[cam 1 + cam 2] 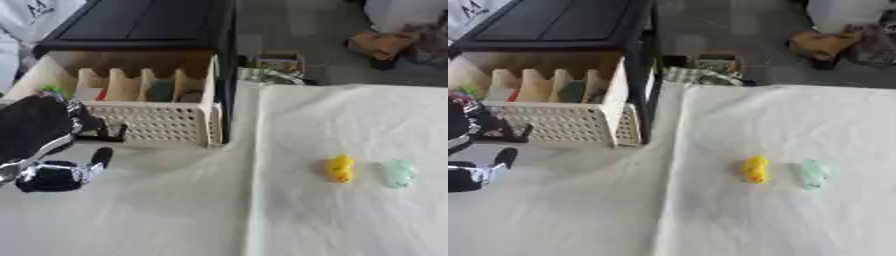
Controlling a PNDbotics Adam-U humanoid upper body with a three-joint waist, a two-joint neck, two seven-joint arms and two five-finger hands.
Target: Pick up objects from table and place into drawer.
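Two toys, yellow [339, 168] and green [399, 172], sit close; the left hand [57, 176], fingers curled on nothing, is well away from both.

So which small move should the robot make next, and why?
Probably keep the left hand at the drawer and draw it a little further out. The yellow toy and the pale green toy lie on the white cloth, the hand seems to hold nothing, and the open drawer already holds some items.
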